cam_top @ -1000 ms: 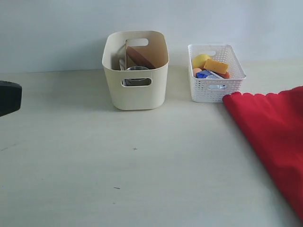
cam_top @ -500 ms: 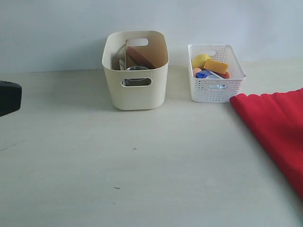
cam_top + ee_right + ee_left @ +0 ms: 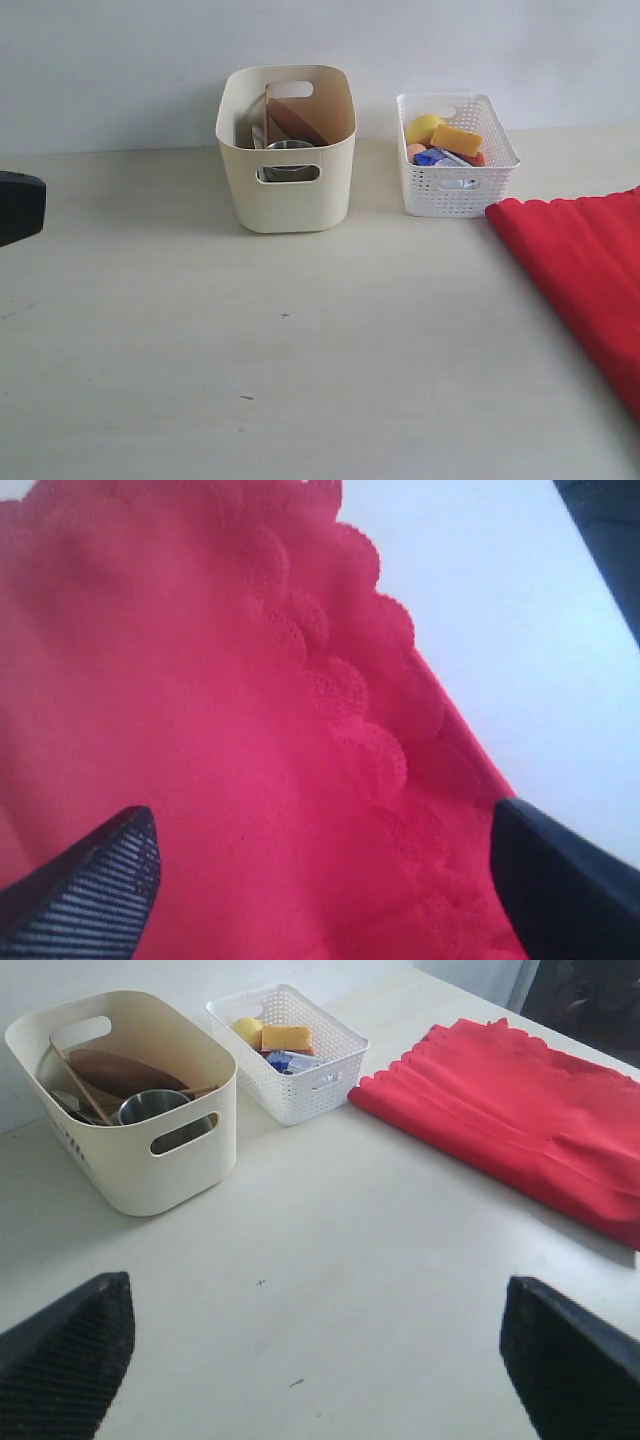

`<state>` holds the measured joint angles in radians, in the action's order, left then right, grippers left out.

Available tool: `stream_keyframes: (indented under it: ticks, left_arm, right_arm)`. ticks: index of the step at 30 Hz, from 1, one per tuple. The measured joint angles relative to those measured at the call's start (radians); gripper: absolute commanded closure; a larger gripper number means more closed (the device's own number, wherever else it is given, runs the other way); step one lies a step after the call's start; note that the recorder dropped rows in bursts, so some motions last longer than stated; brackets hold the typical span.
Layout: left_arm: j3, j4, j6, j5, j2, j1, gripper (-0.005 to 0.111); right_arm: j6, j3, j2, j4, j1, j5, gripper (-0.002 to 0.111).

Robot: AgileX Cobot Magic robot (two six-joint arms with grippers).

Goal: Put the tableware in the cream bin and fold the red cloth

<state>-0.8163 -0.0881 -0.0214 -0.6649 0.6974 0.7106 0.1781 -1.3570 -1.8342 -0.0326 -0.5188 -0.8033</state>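
Red cloth (image 3: 580, 280) has drawn its scalloped edge rightward from the white basket (image 3: 455, 190); table (image 3: 300, 350) lies open mid-frame; left gripper (image 3: 315, 1360) and right gripper (image 3: 325, 885) gape.

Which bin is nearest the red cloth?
The low white lattice basket, its corner almost at the cloth; the tall cream bin stands farther off.

The red cloth (image 3: 180, 700) fills most of the view, folded so that two scalloped edges lie stacked, one just inside the other. The right claw (image 3: 325, 880) hangs over it with its dark ribbed fingers (image 3: 95, 880) spread wide apart. Pale tabletop (image 3: 500, 610) shows beyond the cloth's edge.
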Motion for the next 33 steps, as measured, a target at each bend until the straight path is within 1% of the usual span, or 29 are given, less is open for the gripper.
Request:
stream_keyframes:
  ticks: [4,10,13,17,20,24,27,33]
  left_arm:
    - [0.000,0.000,0.002,0.000,0.000,0.000,0.013]
    - [0.004,0.026,0.042,-0.002,-0.015,0.000,0.013]
    - [0.030,0.071,0.092,-0.012,-0.068,0.000,0.013]
    - [0.065,0.134,0.153,-0.014,-0.165,0.000,0.013]
    - [0.088,0.148,0.174,-0.009,-0.215,0.000,0.013]
    - [0.113,0.150,0.194,-0.005,-0.253,0.000,0.013]
    - [0.122,0.152,0.204,0.001,-0.275,0.000,0.013]
    - [0.122,0.153,0.220,0.010,-0.290,0.000,0.013]
  right_arm:
    - [-0.005,0.044,-0.020,-0.003,-0.013,0.037,0.023]
    - [0.002,0.048,-0.085,-0.030,-0.033,0.045,0.023]
    - [0.009,0.048,-0.104,-0.032,-0.048,0.064,0.023]
    - [0.021,0.038,-0.129,-0.032,-0.102,0.079,0.023]
    - [0.080,0.005,-0.158,-0.068,-0.147,0.068,0.023]
    - [0.223,-0.047,-0.221,-0.184,-0.191,0.015,0.023]
    - [0.318,-0.088,-0.282,-0.256,-0.204,-0.039,0.023]
    - [0.385,-0.193,-0.359,-0.274,-0.208,-0.103,0.023]
